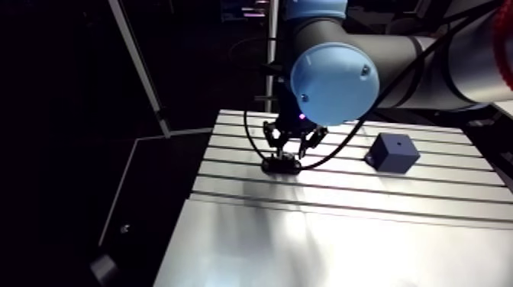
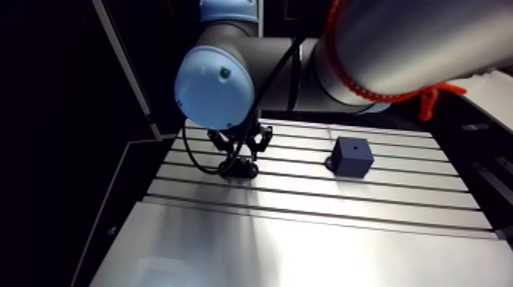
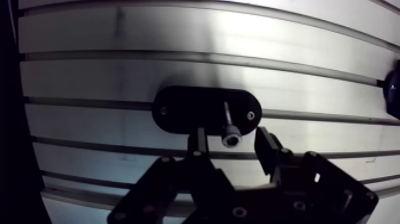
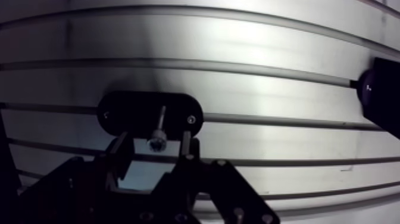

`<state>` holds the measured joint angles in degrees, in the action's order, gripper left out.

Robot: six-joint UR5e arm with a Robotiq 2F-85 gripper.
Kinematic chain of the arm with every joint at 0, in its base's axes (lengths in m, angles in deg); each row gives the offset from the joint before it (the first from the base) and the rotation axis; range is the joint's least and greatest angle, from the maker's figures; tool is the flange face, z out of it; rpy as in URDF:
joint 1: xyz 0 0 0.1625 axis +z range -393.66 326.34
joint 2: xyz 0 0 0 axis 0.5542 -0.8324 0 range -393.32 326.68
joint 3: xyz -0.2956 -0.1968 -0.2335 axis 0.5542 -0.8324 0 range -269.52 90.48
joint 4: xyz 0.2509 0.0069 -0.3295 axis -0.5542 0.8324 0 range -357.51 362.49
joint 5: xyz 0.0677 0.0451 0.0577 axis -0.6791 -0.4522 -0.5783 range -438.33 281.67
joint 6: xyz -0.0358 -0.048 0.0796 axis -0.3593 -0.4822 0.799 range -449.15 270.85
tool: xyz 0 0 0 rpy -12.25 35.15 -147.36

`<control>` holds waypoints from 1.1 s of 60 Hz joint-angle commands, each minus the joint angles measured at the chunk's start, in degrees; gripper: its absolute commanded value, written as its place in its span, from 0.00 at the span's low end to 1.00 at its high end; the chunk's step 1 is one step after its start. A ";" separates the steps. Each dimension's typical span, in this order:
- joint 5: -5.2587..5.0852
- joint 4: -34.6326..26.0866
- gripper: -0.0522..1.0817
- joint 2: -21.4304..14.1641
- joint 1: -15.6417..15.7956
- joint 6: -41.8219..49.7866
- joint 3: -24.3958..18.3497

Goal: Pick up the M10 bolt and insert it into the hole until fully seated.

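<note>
In the wrist view a black oval holder plate (image 3: 202, 110) lies on the slotted table. The M10 bolt (image 3: 229, 128) rises from it, a thin silvery shank ending in a socket head that points toward the camera. My gripper (image 3: 232, 146) is open, and its two dark fingers (image 3: 198, 142) flank the bolt head with a gap on each side. In the arm view the gripper (image 1: 288, 146) hangs just over the holder (image 1: 280, 163). The dark blue block (image 1: 392, 152) with a small hole on top sits to its right.
The aluminium table (image 1: 321, 229) has long slots running across it. Its left edge (image 1: 187, 206) drops into darkness. A slanted metal frame post (image 1: 141, 65) stands at the back left. The block's corner (image 4: 381, 95) shows off to one side of the gripper.
</note>
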<state>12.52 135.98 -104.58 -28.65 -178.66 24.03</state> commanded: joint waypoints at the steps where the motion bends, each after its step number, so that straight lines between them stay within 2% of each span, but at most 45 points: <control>1: -0.02 0.16 0.48 0.46 0.00 0.07 -0.03; 18: -0.02 0.16 0.56 0.47 0.01 0.07 -0.03; 66: -0.02 0.16 0.64 0.47 0.18 0.34 -0.12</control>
<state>12.50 136.14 -104.11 -28.49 -178.38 23.93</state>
